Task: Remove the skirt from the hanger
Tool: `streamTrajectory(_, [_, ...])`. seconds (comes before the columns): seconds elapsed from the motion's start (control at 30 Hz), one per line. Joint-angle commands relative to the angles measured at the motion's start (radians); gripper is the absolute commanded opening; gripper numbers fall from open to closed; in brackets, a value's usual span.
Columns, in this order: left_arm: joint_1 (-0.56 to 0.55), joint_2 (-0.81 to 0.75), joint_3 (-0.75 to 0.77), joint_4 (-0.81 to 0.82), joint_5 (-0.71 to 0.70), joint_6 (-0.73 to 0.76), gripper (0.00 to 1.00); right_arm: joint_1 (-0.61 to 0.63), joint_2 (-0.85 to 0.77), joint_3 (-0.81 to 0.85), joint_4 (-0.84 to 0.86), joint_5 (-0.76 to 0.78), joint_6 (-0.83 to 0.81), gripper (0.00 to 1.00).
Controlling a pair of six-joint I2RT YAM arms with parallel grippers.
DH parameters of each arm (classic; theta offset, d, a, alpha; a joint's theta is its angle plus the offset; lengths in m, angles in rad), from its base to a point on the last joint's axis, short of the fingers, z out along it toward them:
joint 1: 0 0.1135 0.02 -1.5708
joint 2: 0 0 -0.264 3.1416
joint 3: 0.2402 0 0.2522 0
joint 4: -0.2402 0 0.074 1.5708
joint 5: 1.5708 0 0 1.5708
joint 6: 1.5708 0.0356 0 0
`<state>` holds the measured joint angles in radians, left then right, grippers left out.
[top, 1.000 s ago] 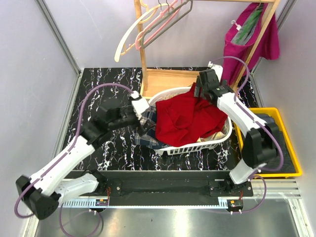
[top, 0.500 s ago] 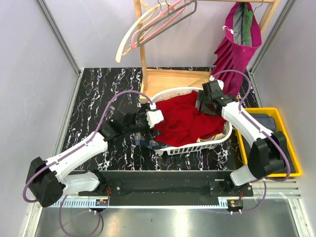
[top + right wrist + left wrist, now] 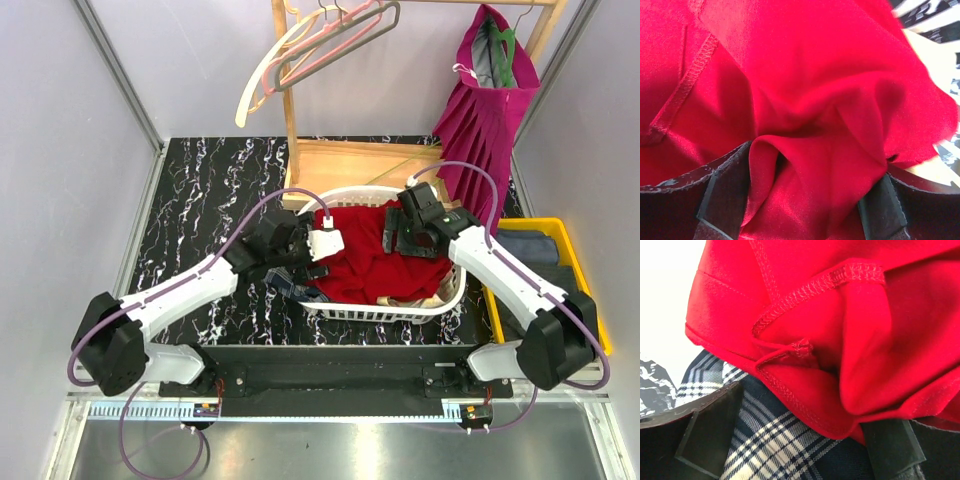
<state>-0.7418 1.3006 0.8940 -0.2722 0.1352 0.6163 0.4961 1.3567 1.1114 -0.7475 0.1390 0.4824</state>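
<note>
Both arms have dropped lower, onto the red garment in the white basket (image 3: pixel 400 312). The left pincer (image 3: pixel 800 435) and right pincer (image 3: pixel 799 205) gape around bunched cloth, but removal isn't finished.

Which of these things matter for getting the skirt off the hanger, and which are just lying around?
For the job: magenta skirt; wooden rack it hangs from.
Lying about: white basket; red garment; plaid cloth; empty hangers; yellow tray.
</note>
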Motion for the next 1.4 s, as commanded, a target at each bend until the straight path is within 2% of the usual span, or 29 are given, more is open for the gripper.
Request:
streamTrajectory(0.0, [0.053,0.008,-0.023,-0.245,-0.121,0.114,0.99,0.058,0.053,0.014,0.010,-0.107,0.038,0.82])
streamTrajectory(0.17, [0.203,-0.095,-0.056,-0.364,-0.156,0.174,0.99,0.122,0.185,0.097,0.054,-0.136,0.041,0.82])
streamTrajectory(0.4, [0.453,-0.296,-0.148,-0.528,-0.198,0.338,0.99,0.255,0.376,0.354,0.066,-0.177,0.041,0.82])
streamTrajectory(0.57, [0.582,-0.418,-0.149,-0.613,-0.183,0.402,0.99,0.349,0.476,0.496,0.059,-0.196,0.059,0.82])
streamTrajectory(0.63, [0.630,-0.449,-0.112,-0.631,-0.158,0.404,0.99,0.384,0.487,0.522,0.045,-0.179,0.053,0.86])
streamTrajectory(0.73, [0.650,-0.460,0.005,-0.627,-0.114,0.335,0.99,0.386,0.452,0.562,-0.030,-0.063,0.007,0.95])
streamTrajectory(0.77, [0.650,-0.455,0.047,-0.627,-0.089,0.262,0.99,0.386,0.435,0.579,-0.050,-0.021,-0.005,1.00])
streamTrajectory(0.9, [0.650,-0.416,0.345,-0.624,0.016,0.056,0.99,0.334,0.339,0.588,-0.107,0.123,0.019,1.00])
streamTrajectory(1.0, [0.650,-0.419,0.469,-0.602,0.107,-0.079,0.99,0.277,0.268,0.587,-0.130,0.117,0.097,1.00])
streamTrajectory(1.1, [0.650,-0.437,0.531,-0.582,0.174,-0.159,0.99,0.226,0.213,0.597,-0.127,0.019,-0.025,1.00])
streamTrajectory(1.23, [0.650,-0.449,0.563,-0.572,0.215,-0.182,0.99,0.185,0.160,0.533,-0.058,0.033,-0.070,1.00])
streamTrajectory(1.27, [0.650,-0.449,0.566,-0.572,0.211,-0.184,0.99,0.167,0.168,0.541,-0.064,0.097,-0.065,1.00])
streamTrajectory(1.33, [0.650,-0.457,0.562,-0.570,0.208,-0.182,0.99,0.122,0.214,0.554,-0.070,0.145,-0.033,0.93])
streamTrajectory(1.37, [0.650,-0.465,0.553,-0.567,0.210,-0.184,0.99,0.036,0.243,0.567,-0.076,0.146,-0.009,0.89])
